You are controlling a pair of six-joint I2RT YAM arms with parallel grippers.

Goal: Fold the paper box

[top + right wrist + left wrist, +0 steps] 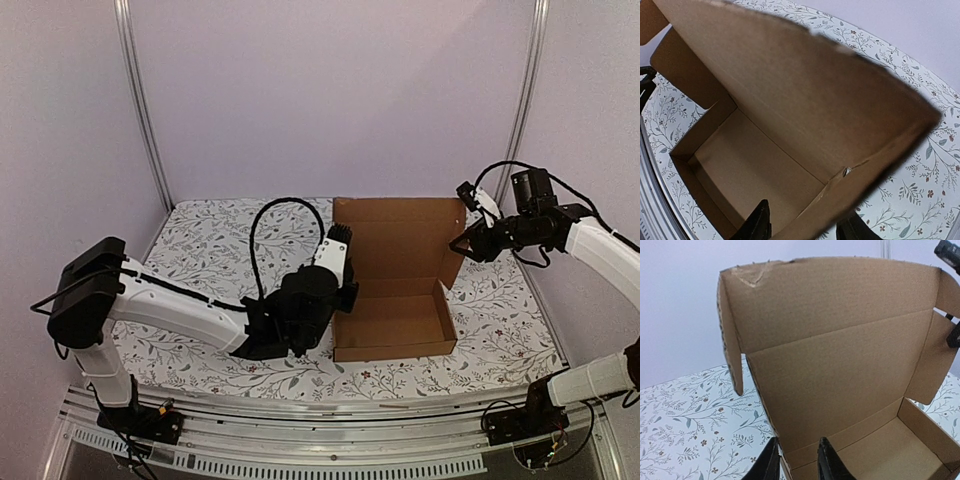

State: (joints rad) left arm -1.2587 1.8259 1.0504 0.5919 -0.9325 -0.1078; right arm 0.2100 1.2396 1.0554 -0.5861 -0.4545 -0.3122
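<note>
One paper box (395, 240), one left gripper (348, 293), one right gripper (463, 246).

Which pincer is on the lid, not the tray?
Both: the right pincer's fingers straddle the upright lid's right side. The left pincer straddles the lid's left side.

The raised lid (395, 235) of the paper box (395, 350) blocks reach from behind; its tray (395, 320) is open from above. Bare table (215, 240) lies free behind the left arm (180, 310).

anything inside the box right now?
Only bare cardboard floor shows inside the box; no loose items. The strip along its front wall is hidden from the top camera.
</note>
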